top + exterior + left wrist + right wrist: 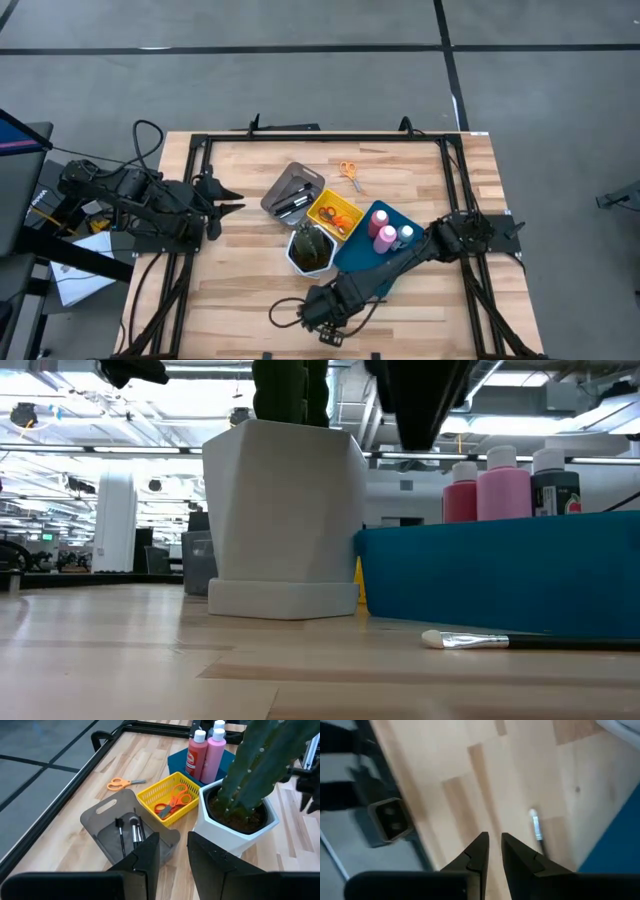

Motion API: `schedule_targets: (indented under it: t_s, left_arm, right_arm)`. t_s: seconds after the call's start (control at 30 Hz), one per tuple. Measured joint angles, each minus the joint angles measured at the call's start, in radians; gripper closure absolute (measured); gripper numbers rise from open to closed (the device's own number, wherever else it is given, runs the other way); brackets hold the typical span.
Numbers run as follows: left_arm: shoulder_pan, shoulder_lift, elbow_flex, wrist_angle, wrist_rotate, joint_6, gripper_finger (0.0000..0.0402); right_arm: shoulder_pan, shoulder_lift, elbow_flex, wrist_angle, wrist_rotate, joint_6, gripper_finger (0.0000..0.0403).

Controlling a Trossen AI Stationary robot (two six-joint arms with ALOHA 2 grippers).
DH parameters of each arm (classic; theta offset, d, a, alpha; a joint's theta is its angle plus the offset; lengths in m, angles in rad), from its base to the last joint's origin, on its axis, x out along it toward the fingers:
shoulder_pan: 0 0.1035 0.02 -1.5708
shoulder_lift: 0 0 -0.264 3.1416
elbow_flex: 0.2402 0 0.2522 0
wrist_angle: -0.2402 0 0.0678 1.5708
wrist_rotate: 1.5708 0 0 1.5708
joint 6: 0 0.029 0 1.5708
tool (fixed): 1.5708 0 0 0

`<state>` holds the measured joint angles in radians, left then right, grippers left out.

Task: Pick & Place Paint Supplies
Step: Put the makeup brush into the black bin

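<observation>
The thin dark-handled paintbrush with a pale bristle tip [470, 641] lies flat on the pale wooden counter [240, 290], just in front of the blue plastic tray [500, 575] near the counter's near edge. It looks light, stiff and slender, likely to roll or skid; the best hold is probably across the middle of the handle, pinched from above, away from the soft bristles.

The right gripper [492, 852] hangs over the bare wood close beside the brush, fingers a narrow slit apart and holding nothing. The left gripper [172, 851] waits at the far left, fingers slightly parted and empty.

The smooth, level planks offer little grip. Behind the counter lies a large, brightly lit hall with a grey floor.
</observation>
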<state>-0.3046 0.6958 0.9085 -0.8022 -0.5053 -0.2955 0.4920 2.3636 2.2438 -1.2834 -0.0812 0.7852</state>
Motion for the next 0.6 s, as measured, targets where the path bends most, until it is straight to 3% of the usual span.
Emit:
schedule_targets:
  t_s: [0.37,0.6]
  left_arm:
    - [0.0,0.0,0.0,0.028,0.001,-0.001,0.0308]
    - [0.0,0.001,0.0,0.071,0.004,-0.001,0.0308]
  right_arm:
    - [-0.058,-0.001,-0.095,0.051,-0.022,-0.162,0.0355]
    - [-0.035,-0.001,-0.166,0.089,-0.041,-0.226,0.0355]
